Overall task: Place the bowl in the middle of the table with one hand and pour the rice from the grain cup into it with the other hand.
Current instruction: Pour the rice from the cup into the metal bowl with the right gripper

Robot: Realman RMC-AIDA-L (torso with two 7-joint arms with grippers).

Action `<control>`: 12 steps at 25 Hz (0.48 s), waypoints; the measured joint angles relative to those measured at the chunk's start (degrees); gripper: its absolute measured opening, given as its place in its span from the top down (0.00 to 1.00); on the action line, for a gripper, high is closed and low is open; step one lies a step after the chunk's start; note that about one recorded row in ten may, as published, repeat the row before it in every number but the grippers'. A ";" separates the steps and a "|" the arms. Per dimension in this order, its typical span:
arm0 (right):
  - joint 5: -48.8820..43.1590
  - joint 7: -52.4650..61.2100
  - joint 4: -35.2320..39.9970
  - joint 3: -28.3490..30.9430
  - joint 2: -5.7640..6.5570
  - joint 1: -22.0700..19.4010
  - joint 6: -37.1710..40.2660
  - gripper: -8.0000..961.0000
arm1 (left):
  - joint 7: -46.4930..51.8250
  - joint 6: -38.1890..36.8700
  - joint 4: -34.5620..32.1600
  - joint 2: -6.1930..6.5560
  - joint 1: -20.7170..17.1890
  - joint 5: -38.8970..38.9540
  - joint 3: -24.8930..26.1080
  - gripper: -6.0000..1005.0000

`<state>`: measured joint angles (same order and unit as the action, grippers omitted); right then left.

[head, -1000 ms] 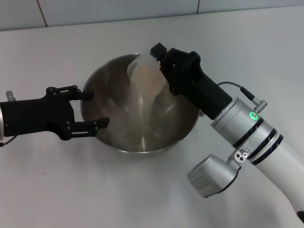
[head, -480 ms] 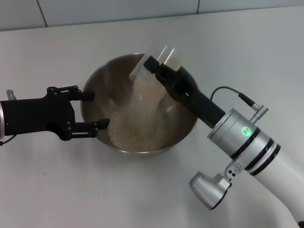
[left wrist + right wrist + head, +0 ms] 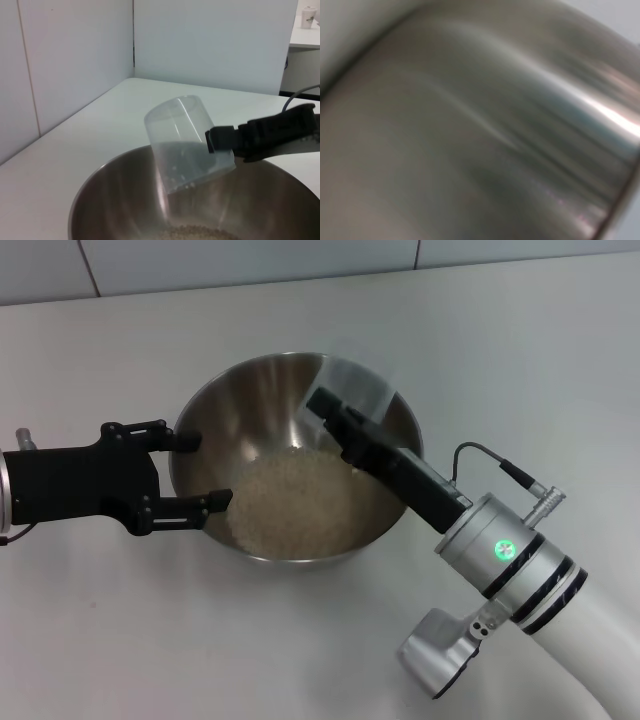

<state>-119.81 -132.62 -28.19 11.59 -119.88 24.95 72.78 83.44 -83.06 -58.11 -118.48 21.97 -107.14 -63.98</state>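
The steel bowl [image 3: 205,405] stands in the middle of the white table [image 3: 520,350] with a heap of rice [image 3: 295,502] in its bottom. My right gripper [image 3: 335,408] is shut on the translucent grain cup [image 3: 358,388] and holds it tipped mouth-down over the bowl's far right side. The left wrist view shows the cup [image 3: 187,145] nearly empty, a few grains clinging inside, above the bowl [image 3: 110,200]. My left gripper [image 3: 210,468] is open at the bowl's left wall, both fingertips reaching over the rim. The right wrist view shows mostly the bowl's outer wall [image 3: 480,125].
My right arm [image 3: 500,550] reaches in over the table's front right. A tiled wall [image 3: 250,260] runs along the back edge. White partition panels [image 3: 75,65] stand beyond the table in the left wrist view.
The right wrist has turned further and tipped the cup mouth-down. The rice stream has stopped and the rice now lies as a settled heap in the bowl. The left arm has not moved.
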 joint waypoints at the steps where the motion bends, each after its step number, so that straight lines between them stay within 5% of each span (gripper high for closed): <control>1: 0.85 5.76 -1.76 0.75 0.00 -0.50 0.01 0.93 | 0.00 0.00 0.01 0.00 0.00 0.00 0.01 0.21; 7: 1.35 34.33 -6.80 4.98 0.00 -2.17 0.04 0.93 | -0.01 0.00 0.02 0.00 -0.09 -0.01 0.00 0.21; 10: 1.41 57.51 -7.07 7.28 0.10 -2.89 1.37 0.93 | -0.01 0.00 0.01 0.00 -0.14 -0.01 0.00 0.21; 11: 1.43 76.83 -4.85 8.95 0.37 -3.02 4.09 0.93 | -0.01 0.00 -0.01 0.00 -0.11 0.00 0.00 0.21; 12: 1.43 76.83 -4.85 8.95 0.37 -3.02 4.09 0.92 | -0.02 0.00 -0.01 0.00 -0.09 -0.01 0.00 0.21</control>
<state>-118.39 -55.79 -33.04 20.54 -119.51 21.92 76.87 83.42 -83.05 -58.12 -118.48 21.89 -107.15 -63.99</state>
